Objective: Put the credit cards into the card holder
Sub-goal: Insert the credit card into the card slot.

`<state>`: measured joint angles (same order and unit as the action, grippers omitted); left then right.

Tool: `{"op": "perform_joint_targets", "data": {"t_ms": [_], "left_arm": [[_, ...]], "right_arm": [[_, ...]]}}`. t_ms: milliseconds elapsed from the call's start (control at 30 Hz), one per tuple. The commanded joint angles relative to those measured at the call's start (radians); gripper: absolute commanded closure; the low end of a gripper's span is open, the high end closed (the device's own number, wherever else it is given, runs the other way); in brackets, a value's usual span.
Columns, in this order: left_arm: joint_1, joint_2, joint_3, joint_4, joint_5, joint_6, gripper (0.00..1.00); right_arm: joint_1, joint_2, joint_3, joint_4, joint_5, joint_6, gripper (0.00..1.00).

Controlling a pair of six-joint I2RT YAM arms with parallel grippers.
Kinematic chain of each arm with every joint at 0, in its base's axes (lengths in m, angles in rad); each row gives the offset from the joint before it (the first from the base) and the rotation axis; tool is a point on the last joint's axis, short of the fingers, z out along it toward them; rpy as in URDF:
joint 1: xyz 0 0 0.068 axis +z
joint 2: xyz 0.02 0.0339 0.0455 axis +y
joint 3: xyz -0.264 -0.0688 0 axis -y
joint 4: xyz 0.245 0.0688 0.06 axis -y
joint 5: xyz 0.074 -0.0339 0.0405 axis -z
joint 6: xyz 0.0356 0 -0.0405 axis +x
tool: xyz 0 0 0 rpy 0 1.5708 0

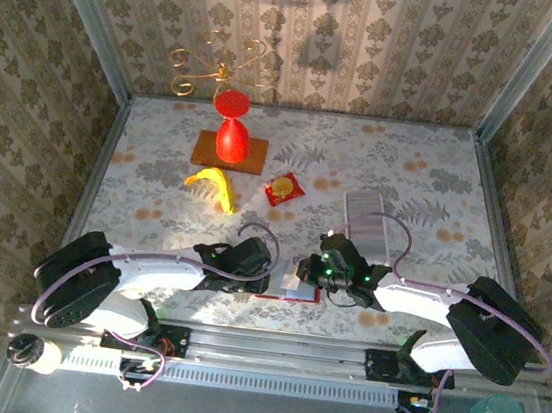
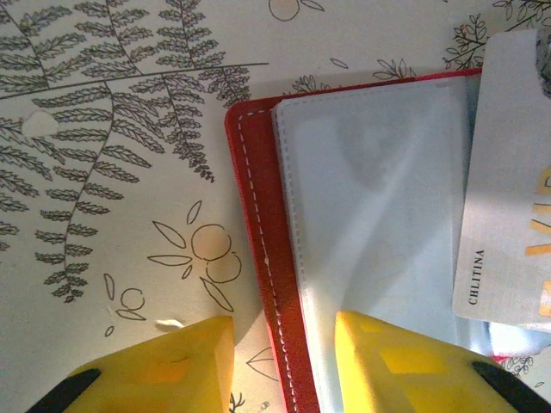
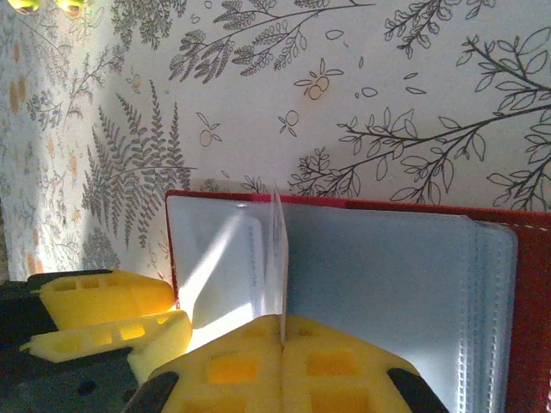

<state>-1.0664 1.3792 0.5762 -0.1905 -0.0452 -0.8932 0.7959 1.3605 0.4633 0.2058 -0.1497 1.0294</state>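
Note:
The card holder point(image 2: 258, 258) lies open on the tablecloth, with a dark-red cover and pale clear pockets point(image 3: 387, 275); from above it is a red strip point(image 1: 277, 294) between the two arms. My left gripper point(image 2: 284, 366) is open and straddles its stitched left edge, one yellow finger point(image 2: 172, 370) over the cloth and the other point(image 2: 405, 361) over a pocket. My right gripper point(image 3: 282, 334) is shut on a whitish credit card point(image 3: 278, 249), held edge-on and upright over the pockets. The same card point(image 2: 508, 172) shows dark print and gold lettering. A flat grey rack lies behind the right arm.
A red vase point(image 1: 230, 135) stands on a brown mat point(image 1: 252, 155) at the back left. A banana point(image 1: 213, 184) and a red sachet point(image 1: 283, 187) lie in front of it. A gold wire stand point(image 1: 217, 68) sits by the back wall. Patterned walls close three sides.

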Motion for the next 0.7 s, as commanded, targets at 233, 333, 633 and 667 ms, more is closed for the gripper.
{"op": "perform_joint_targets", "data": {"t_ms": [233, 333, 633, 667], "left_arm": [[-0.011, 0.02, -0.019, 0.005, 0.031, -0.008, 0.66], [-0.012, 0.018, -0.019, 0.005, 0.03, -0.009, 0.66], [-0.017, 0.018, -0.018, 0.006, 0.029, -0.013, 0.66], [-0.017, 0.018, -0.018, 0.006, 0.029, -0.013, 0.66]], "right_arm": [[0.007, -0.013, -0.018, 0.016, 0.025, 0.012, 1.0], [0.011, -0.006, -0.027, 0.04, 0.022, 0.021, 1.0], [0.027, 0.025, -0.032, 0.092, 0.001, 0.052, 1.0], [0.028, 0.025, -0.032, 0.099, -0.002, 0.056, 1.0]]}}
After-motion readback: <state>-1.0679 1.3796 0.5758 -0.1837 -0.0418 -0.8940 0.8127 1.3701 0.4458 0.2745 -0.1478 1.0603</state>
